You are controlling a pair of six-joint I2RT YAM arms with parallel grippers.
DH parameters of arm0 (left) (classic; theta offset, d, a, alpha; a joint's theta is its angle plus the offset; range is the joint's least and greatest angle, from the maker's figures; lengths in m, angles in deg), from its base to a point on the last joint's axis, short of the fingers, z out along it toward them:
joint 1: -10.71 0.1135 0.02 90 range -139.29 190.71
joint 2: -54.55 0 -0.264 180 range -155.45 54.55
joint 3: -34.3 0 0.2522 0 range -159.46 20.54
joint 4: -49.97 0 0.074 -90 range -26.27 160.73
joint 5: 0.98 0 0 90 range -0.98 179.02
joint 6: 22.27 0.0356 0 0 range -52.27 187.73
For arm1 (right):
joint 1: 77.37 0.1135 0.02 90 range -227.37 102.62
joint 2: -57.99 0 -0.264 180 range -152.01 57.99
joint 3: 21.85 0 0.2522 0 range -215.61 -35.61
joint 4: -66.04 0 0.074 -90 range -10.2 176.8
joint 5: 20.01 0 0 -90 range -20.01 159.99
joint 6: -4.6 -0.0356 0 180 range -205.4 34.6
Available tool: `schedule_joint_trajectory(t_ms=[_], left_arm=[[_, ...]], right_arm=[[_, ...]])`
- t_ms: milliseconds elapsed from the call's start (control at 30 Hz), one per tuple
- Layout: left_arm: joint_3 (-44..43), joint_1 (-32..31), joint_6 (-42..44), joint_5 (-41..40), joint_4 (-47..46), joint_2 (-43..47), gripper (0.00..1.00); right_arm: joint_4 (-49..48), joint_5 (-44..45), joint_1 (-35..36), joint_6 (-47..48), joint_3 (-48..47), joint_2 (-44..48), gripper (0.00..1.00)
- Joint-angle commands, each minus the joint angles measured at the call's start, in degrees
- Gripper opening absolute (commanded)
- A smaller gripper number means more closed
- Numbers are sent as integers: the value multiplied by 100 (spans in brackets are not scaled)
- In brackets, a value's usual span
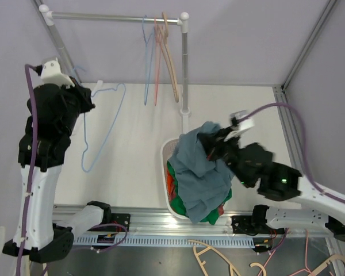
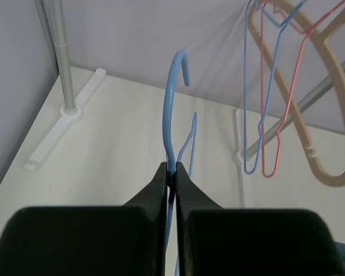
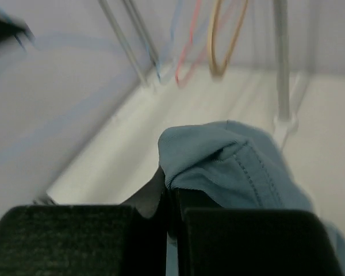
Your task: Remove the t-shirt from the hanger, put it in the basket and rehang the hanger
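The left hand [image 2: 172,171] is clamped on the neck of the bare light-blue wire hanger [image 2: 170,98]. The right hand [image 3: 171,192] pinches a small fold of the grey-blue cotton t-shirt [image 3: 241,167], which hangs over the white laundry basket [image 1: 164,158]. So thin a hold may slip, spilling the shirt outside.

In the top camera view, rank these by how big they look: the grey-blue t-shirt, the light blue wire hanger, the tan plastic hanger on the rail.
Largest: grey-blue t-shirt.
Next: light blue wire hanger.
Smallest: tan plastic hanger, seen edge-on, so less sure.
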Motion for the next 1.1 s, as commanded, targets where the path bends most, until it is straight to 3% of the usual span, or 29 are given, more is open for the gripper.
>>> schedule_joint_trajectory(t_ms=[0,100,200,400,533,633,867,1067], left_arm=[[-808,192,-100,347,-57,-612,1],[-1529,289,-117,356,145,-1140,1],[-2161,351,-126,339,269,-1518,1],[-3084,500,-144,663,410,-2387,1],[-3217,527,-74,752,85,-2740,1],[-3471,527,-21,743,-65,-3003,1],[-3912,527,23,840,-12,-3435,1],[-3921,527,234,848,-380,-3523,1]], right_arm=[[2324,-424,-236,-2514,855,-815,0],[1993,-2075,-736,-3184,1918,-1542,0],[1500,-2547,-721,-3624,2710,-2254,0],[980,-2778,-581,-3976,3450,-3109,0],[1480,-2277,-291,-3968,3126,-2664,0],[2069,-1794,-132,-3888,2634,-2268,27],[3211,-1397,-79,-3660,1544,-1467,35],[3670,-1214,17,-3545,885,-1440,72]])
